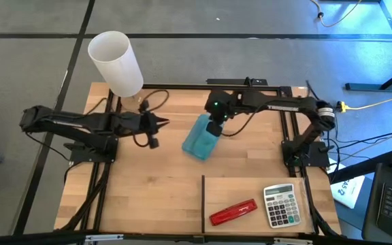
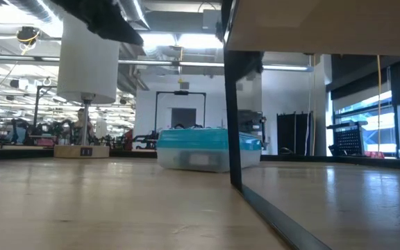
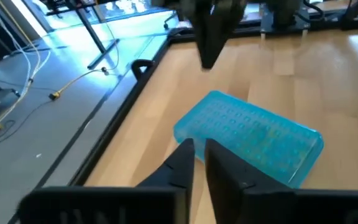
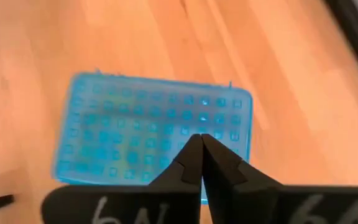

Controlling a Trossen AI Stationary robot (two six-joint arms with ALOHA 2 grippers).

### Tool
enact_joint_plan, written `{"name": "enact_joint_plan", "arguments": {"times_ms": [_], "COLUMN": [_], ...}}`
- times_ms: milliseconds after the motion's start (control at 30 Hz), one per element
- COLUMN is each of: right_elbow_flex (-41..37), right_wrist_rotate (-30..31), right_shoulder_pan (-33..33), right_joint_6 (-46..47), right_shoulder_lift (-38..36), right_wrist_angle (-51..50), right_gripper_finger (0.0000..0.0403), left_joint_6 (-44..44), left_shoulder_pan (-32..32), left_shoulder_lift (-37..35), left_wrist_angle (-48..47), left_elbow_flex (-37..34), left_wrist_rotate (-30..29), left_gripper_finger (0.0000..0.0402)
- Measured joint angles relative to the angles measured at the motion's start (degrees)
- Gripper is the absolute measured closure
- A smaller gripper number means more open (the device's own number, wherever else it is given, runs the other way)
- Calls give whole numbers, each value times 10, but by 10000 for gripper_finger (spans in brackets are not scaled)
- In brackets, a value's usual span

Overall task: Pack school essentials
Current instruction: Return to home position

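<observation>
Blue and shut under its lid, the box (image 1: 199, 141) is found directly beneath the right fingers (image 4: 197, 155), which are pressed tip to tip with nothing held. The lid is not touched. The left fingers (image 3: 182, 163) are pointed at the box from near by, drawn almost together with only a thin slit between them, and are likewise empty. What is packed inside cannot be made out through the lid. The stapler (image 1: 233, 212) and calculator (image 1: 280, 205) are seen well apart from both pairs of fingers, in the partitioned corner of the table (image 1: 148, 197).

The packing is judged finished, with only the return home to be made. The right fingers are best lifted straight up before any sideways swing. The left fingers are best drawn back along their own line, clear of the right arm.
</observation>
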Motion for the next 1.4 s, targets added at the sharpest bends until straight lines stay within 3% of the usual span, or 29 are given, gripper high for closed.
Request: {"name": "enact_joint_plan", "arguments": {"times_ms": [100, 400, 600, 833, 1067, 1400], "right_elbow_flex": [22, 4, -118, -293, -429, -538], "right_wrist_rotate": [1, -7, -42, -72, -105, -88], "right_shoulder_pan": [0, -6, -6, -6, -6, -6], "right_joint_6": [-1, -43, -32, 15, 40, 58], "right_shoulder_lift": [-27, -171, -308, -482, -627, -813], "right_wrist_angle": [-24, -36, 56, 213, 332, 352], "right_gripper_finger": [395, 400, 401, 401, 401, 401], "left_joint_6": [-14, -82, -116, -176, -172, -145], "left_shoulder_pan": [1, 1, 0, 0, 0, 1], "left_shoulder_lift": [-41, -191, -297, -424, -522, -528], "left_wrist_angle": [-34, -138, -145, -123, -124, -118], "left_elbow_flex": [0, 0, -33, -120, -154, -152], "left_wrist_rotate": [-2, 23, 63, 66, 65, 59], "left_gripper_finger": [394, 401, 401, 401, 401, 401]}}
